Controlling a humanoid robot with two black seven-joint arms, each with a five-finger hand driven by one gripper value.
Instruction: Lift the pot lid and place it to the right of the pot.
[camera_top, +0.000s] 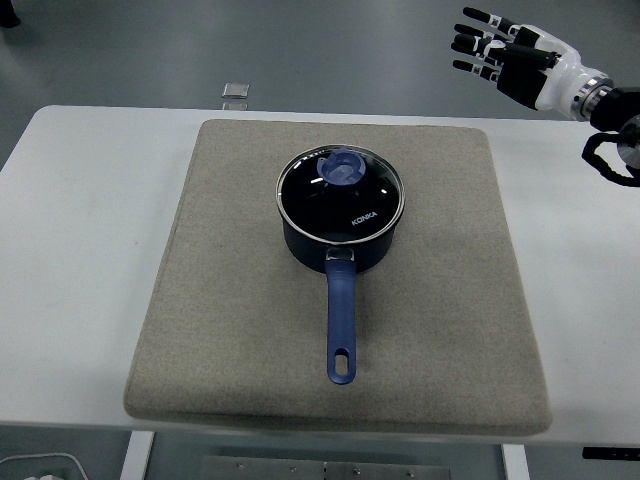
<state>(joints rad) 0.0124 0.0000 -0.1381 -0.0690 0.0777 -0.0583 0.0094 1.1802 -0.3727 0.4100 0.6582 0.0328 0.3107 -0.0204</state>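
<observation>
The right hand (505, 55) is hovering at the upper right, beyond the table's far edge, its fingers (472, 42) spread apart and holding nothing; it is sitting well apart from the pot (340, 240), with open air and bare table between them; the white table (80, 250) is lying bare along both sides of a grey mat (450, 320), which is covering most of its middle and reaching almost to the near edge; to the right of the pot a broad strip of mat is lying free; the dark blue pot is standing near the mat's centre, its long blue handle (341, 330) pointing toward the near edge; the glass lid (342, 197) is sitting closed on the pot's rim, its blue knob (342, 168) on top; whatever is inside the pot cannot be told through the dark glass; a small clear object (235, 92) is lying on the floor past the far edge
</observation>
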